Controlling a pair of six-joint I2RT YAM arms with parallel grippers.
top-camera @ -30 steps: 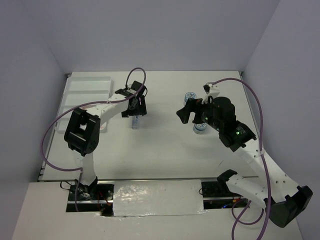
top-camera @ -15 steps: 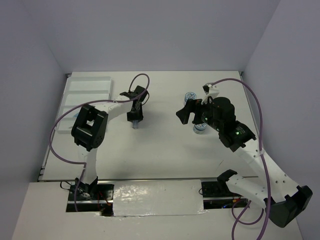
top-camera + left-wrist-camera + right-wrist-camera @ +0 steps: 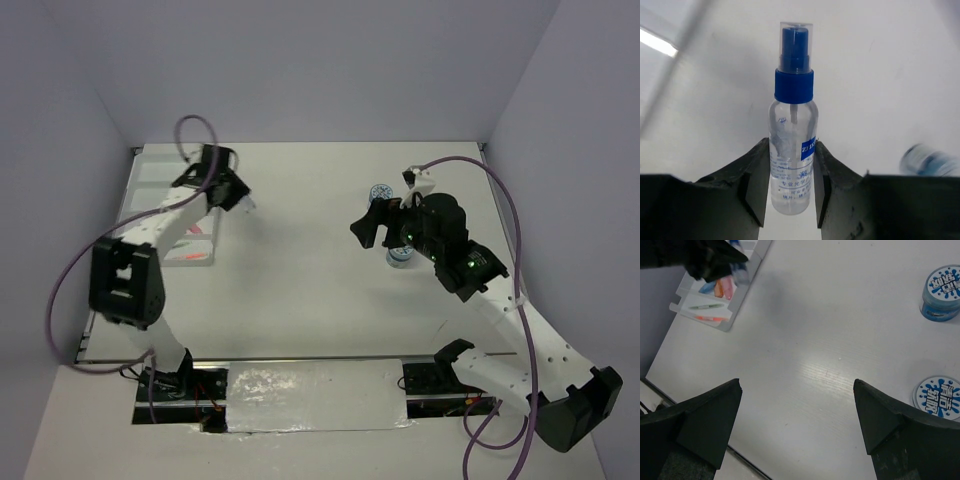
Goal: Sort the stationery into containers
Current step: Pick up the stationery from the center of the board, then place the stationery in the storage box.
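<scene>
A small clear bottle (image 3: 792, 145) with a blue cap sits between the fingers of my left gripper (image 3: 790, 172), which is shut on its body. In the top view the left gripper (image 3: 238, 196) hangs at the right edge of the white tray (image 3: 150, 178). The tray (image 3: 742, 295) holds a light blue piece (image 3: 707, 287), an orange piece (image 3: 718, 288), a pink piece (image 3: 729, 285) and a thin green pen (image 3: 707, 305). Two blue-and-white lidded tubs stand on the table. My right gripper (image 3: 797, 415) is open and empty, above bare table (image 3: 375, 225).
A thin orange pen (image 3: 710, 318) lies in the tray's nearest compartment. The tubs sit just behind and below the right gripper in the top view. Purple cables loop off both arms. Grey walls close in the table on three sides.
The left gripper closed on the bottle at mid-table, lifted it and swung back-left to the tray's edge. The right arm has stayed still.
</scene>
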